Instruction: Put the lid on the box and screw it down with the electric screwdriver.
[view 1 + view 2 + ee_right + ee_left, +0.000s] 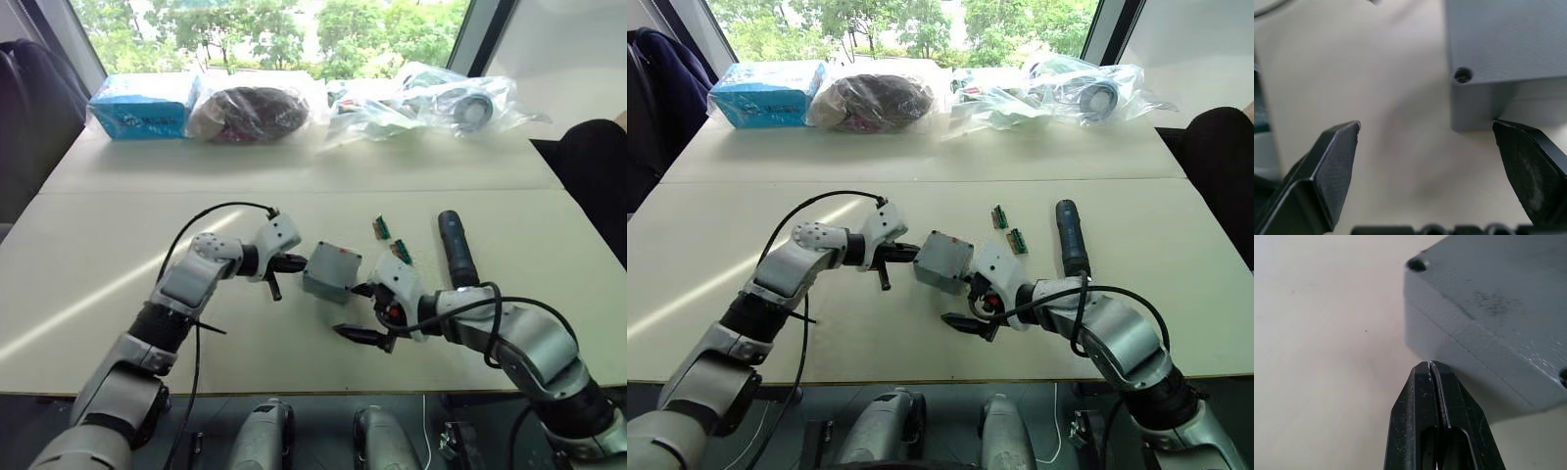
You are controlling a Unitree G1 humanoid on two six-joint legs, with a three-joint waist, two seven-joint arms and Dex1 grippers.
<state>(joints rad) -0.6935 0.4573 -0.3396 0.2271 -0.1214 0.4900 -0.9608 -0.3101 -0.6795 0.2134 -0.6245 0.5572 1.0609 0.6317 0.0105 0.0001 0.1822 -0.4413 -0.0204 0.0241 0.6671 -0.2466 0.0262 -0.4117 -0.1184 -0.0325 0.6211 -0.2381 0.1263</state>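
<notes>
Grey box (331,271) sits on our bench (118,245), lid (1508,293) on, between our left fingers (1437,416), pressed together at its side, and our spread right fingers (1334,166).

Box (1488,318) cut by left wrist frame edge (interior hidden); lid seam visible.

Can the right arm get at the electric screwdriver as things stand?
Probably yes. The electric screwdriver lies on the table to the right of the open right gripper, partly under the right arm, with nothing else between. The gripper sits by the box, holding nothing.
</notes>
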